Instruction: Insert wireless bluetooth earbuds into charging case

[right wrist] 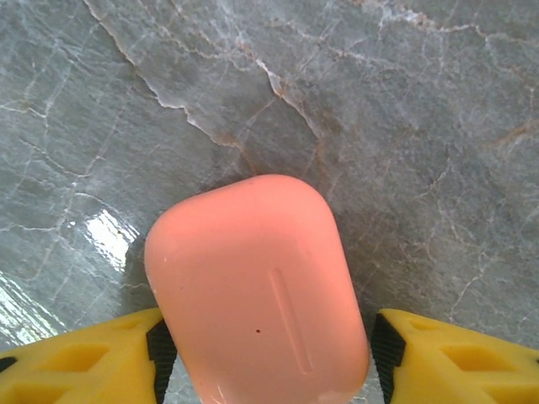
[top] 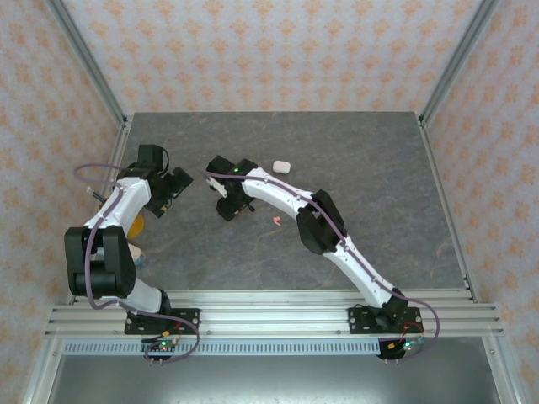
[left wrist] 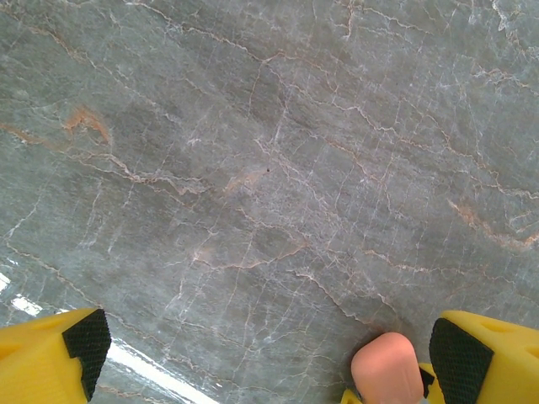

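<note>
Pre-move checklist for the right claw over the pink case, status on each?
1. Pink case centred between the right claw fingers: ok.
2. Firm grip on the case: cannot tell; the pads sit close on both sides, contact unclear.
3. Case lid open for loading: not ok; no open lid visible from the wrist view.
4. Left claw open and free: ok on open; a pink rounded thing sits by one finger, identity cannot tell.
5. Pink earbud lying reachable on the table: ok.
</note>
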Controlling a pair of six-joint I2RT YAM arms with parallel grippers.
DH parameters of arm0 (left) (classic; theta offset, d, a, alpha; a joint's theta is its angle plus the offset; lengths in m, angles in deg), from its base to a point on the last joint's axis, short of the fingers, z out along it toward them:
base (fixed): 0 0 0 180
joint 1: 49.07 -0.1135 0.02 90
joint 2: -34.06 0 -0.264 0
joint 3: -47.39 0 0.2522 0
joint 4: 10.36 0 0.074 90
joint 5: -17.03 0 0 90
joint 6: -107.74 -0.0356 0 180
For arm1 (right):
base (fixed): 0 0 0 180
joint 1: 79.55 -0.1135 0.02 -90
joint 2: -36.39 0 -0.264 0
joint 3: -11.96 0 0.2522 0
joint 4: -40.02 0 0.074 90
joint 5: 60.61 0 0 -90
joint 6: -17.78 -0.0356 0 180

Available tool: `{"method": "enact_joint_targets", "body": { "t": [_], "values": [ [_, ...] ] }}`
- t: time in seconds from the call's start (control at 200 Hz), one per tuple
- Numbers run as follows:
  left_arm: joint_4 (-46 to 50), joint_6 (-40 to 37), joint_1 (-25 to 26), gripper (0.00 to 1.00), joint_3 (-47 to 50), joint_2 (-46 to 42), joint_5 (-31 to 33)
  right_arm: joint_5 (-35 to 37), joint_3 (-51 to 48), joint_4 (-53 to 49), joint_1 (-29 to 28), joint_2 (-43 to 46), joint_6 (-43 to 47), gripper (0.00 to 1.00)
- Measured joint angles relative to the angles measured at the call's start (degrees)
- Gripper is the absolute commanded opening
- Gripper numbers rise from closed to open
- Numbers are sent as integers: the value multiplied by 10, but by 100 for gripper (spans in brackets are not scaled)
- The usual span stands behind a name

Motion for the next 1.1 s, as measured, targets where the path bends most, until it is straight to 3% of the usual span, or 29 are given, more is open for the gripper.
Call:
{"method": "enact_joint_targets", "body": {
  "t": [0.22, 0.515, 0.691, 1.096],
  "values": [
    [0, 0, 0, 100, 0, 0, -2, 4, 9, 0, -3, -5, 0, 63],
    [0, 0, 0, 100, 0, 1, -11, 5, 19, 0, -6, -9, 3, 39],
    [0, 0, 0, 100, 0, 1, -11, 5, 15, 2, -6, -8, 4, 35],
    [-11, -14, 0, 100, 32, 1, -61, -22, -167, 72, -3, 94, 6, 28]
  ]
}}
